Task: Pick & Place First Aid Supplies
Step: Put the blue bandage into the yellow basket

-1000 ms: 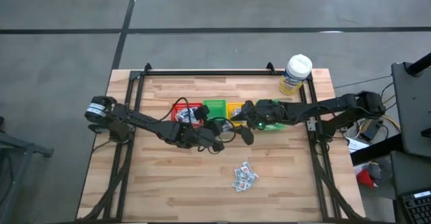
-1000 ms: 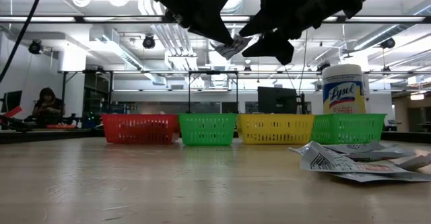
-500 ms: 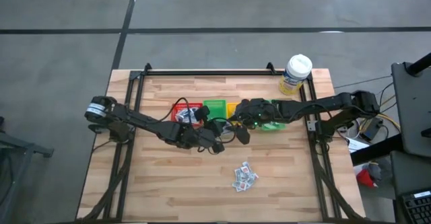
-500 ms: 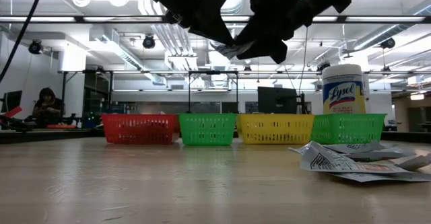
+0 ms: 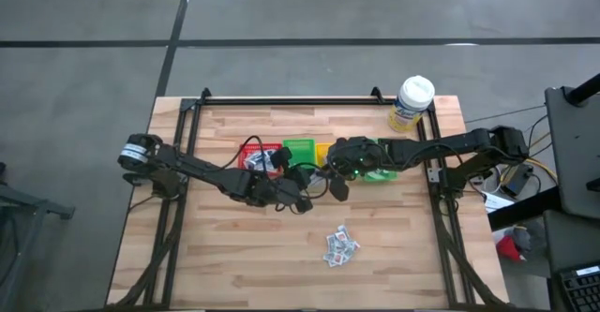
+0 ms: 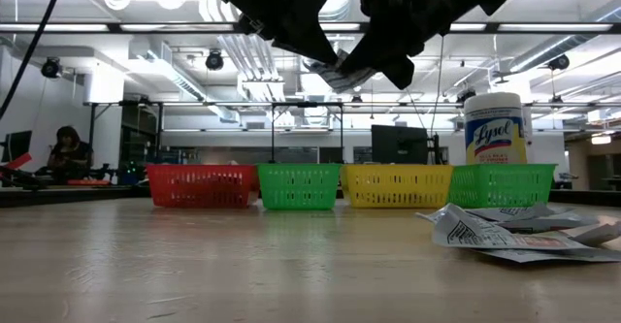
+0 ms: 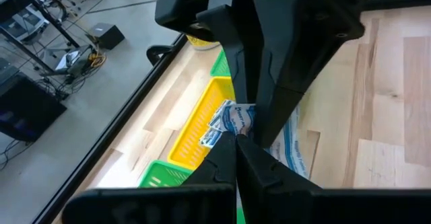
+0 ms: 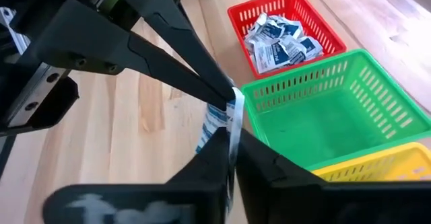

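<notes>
Since a second ago, right gripper now pinched onto white packet opposite left gripper, clamped on same packet; held between both fingertips, above green bin.

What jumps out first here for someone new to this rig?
Both tools meet in mid-air above the bin row, the left tool and right tool both pinching one white packet, like a handover. Behind them sits the red bin, already holding packets, beside an empty green bin. A loose pile of packets lies nearer the table's front edge.
</notes>
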{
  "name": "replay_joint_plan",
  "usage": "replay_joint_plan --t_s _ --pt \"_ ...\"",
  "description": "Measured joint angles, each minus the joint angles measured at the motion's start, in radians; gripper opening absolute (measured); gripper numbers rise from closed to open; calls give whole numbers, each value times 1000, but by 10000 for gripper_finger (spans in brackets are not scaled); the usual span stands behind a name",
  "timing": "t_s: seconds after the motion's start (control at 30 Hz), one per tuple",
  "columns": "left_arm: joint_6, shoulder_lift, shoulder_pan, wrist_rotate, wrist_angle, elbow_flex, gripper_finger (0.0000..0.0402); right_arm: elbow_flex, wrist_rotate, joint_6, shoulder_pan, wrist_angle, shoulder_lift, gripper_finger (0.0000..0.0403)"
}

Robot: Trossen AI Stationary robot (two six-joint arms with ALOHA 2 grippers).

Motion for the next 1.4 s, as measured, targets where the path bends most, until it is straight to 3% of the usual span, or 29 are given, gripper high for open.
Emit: replay_joint_plan --t_s 0.27,0.43,0.6,0.7,0.93,1.4 --pt "47 0 0 0 0 2 9 -1 1 -6 0 -5 -2 8" --pt "93 -8 -1 -12 -1 12 61 -2 24 -6 0 -45 -2 8" --pt "133 -48 -4 -155 -35 14 124 -2 123 -6 -1 -101 -2 8" --pt "104 -79 -11 -185 -128 14 145 -2 180 8 -12 -105 -3 8" --pt "-133 -117 -48 -191 -336 -16 151 -3 255 167 -97 -105 -3 8" --pt "-240 -159 -202 -311 -338 -167 151 -88 255 449 -178 -101 -2 8"
